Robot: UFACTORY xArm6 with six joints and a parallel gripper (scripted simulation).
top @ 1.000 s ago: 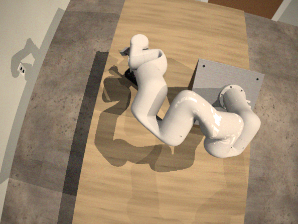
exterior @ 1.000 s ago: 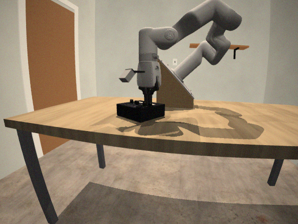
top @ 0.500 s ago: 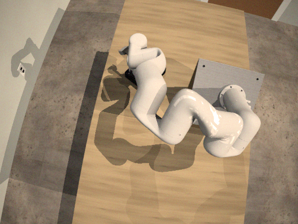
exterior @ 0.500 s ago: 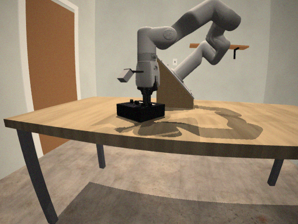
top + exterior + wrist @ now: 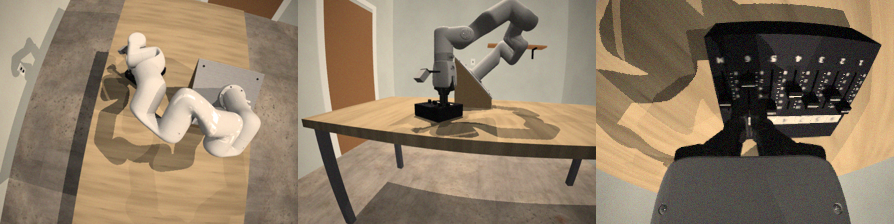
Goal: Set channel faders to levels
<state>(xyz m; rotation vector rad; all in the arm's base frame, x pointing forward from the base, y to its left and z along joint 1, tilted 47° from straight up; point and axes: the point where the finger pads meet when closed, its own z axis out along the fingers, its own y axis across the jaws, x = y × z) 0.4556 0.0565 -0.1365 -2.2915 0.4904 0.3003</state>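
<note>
The black lighting desk (image 5: 438, 111) stands flat on the wooden table. In the wrist view the desk (image 5: 790, 79) shows a row of several faders, with a pale tape strip (image 5: 804, 119) along its near edge; the writing on it is too small to read. My gripper (image 5: 748, 97) is shut with nothing between the fingers. Its tips are down on the desk top at the left end, at the near end of the second fader slot from the left, whose cap (image 5: 748, 87) sits just beyond the tips. In the exterior view the gripper (image 5: 444, 100) points straight down onto the desk. From above, my arm hides most of the desk (image 5: 129, 75).
The arm's wedge-shaped mount (image 5: 471, 88) stands right behind the desk, and its grey plate (image 5: 226, 78) shows from above. The table's left edge (image 5: 100, 105) is near the desk. A small shelf (image 5: 516, 46) hangs on the far wall.
</note>
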